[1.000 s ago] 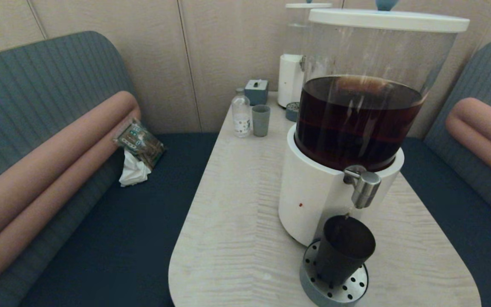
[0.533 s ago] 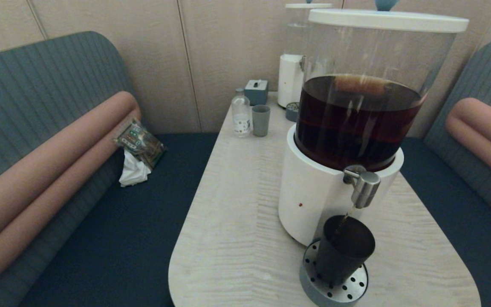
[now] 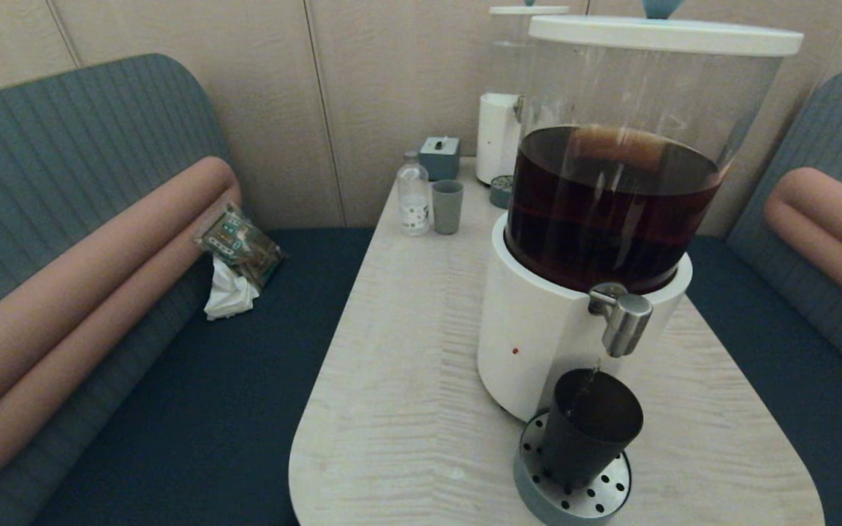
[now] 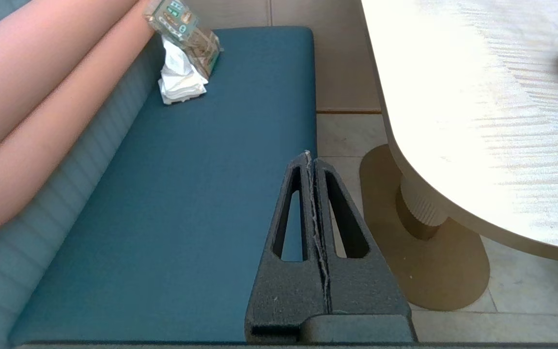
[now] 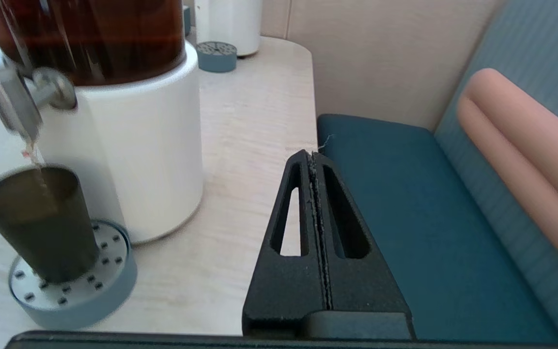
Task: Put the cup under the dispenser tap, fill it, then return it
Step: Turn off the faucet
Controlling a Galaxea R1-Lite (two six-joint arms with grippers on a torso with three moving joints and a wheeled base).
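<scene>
The cup (image 3: 590, 427) stands upright on the perforated round drip tray (image 3: 574, 497) at the foot of the big dispenser's white base (image 3: 531, 343), right under the dispenser tap (image 3: 624, 321), and a thin dark stream runs from the tap into it. The right end effector (image 5: 314, 156) hangs off the desk's right edge, above the dark blue bench seat (image 5: 405, 218), well apart from the cup and clenched on nothing, its two fingers pressed flat together. Between it and the cup lies only bare desk (image 3: 406, 365). The left end effector (image 4: 311, 157) is parked low over the left bench seat beside the desk's pedestal, likewise clenched and empty. At the far end of the desk stand a small clear bottle (image 3: 414, 193), a grey-green cup (image 3: 447, 206), a small blue-grey box (image 3: 440, 157) and a smaller white dispenser (image 3: 498, 135). A snack packet (image 3: 240, 245) and a crumpled white tissue (image 3: 229, 296) lie on the left bench.
</scene>
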